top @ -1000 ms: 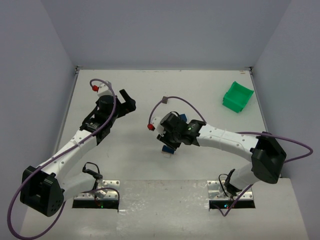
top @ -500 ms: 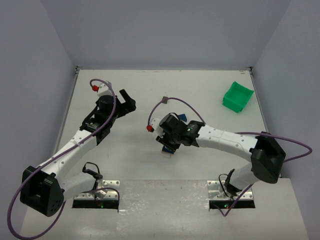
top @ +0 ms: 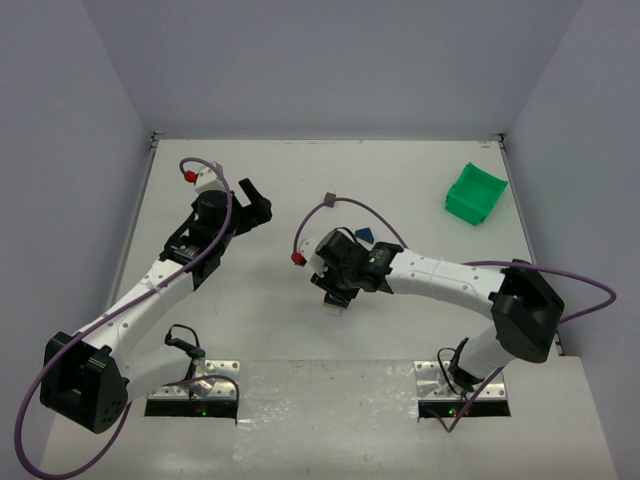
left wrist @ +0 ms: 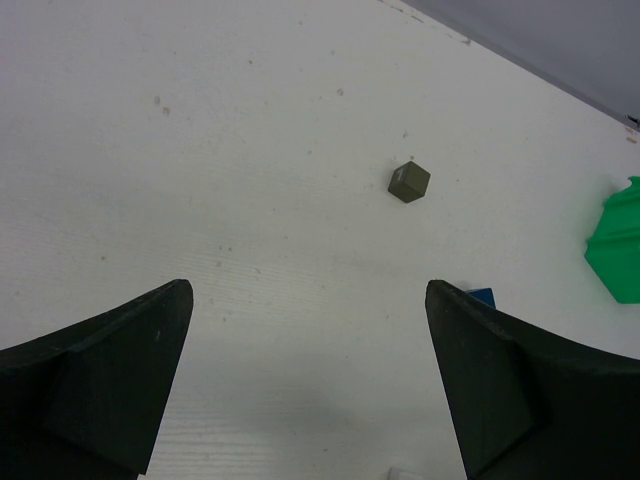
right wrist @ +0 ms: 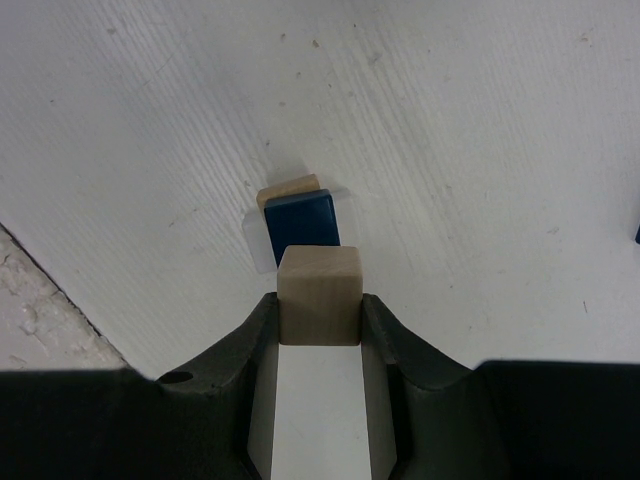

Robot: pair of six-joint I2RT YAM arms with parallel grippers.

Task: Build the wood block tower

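A: Which step?
B: Placing: right gripper (right wrist: 320, 312) clamped on a beige block (right wrist: 319, 290), jaws closed partway to its width. It hangs just off the wood block tower (right wrist: 300, 222), blue on tan, toward the table's (right wrist: 480, 120) near edge, mid-width.
A: Next?
B: I'd centre over the blue top, lower square, then release. Off-centre could tip it.
A: Other arm?
B: Idle: left gripper (left wrist: 305, 300) spread wide, empty. A dark cube (left wrist: 409, 182) lies loose ahead.

The wood block (right wrist: 318, 295) looks matt, the plastic bin (top: 468, 207) smooth.
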